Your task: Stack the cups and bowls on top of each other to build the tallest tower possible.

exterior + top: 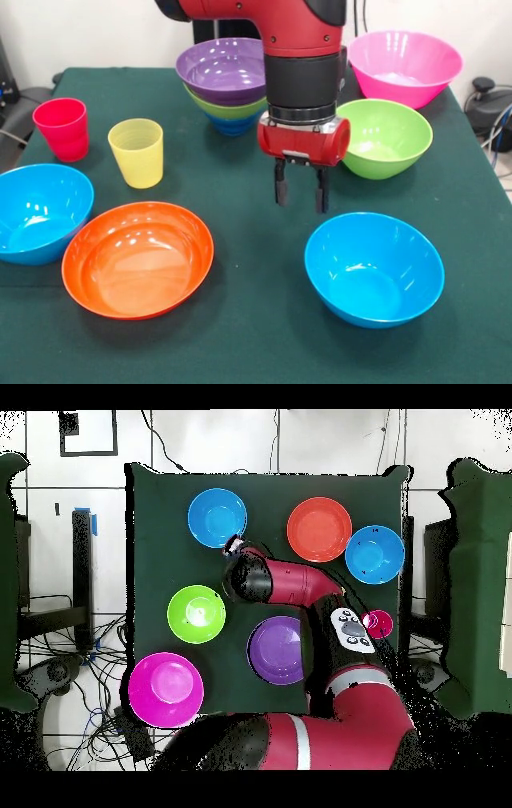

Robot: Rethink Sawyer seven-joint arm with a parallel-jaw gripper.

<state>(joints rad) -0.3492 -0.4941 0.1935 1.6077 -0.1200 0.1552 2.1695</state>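
The red and black arm (300, 56) comes down, its black wrist section above a red gripper housing. The gripper (300, 192) points down at a slight tilt, its two dark fingers (281, 182) parted with a clear gap and nothing between them. From overhead the arm (300, 584) bends at an elbow and reaches toward the table's middle.

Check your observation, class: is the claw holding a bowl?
No, the claw hangs open and empty above the table.
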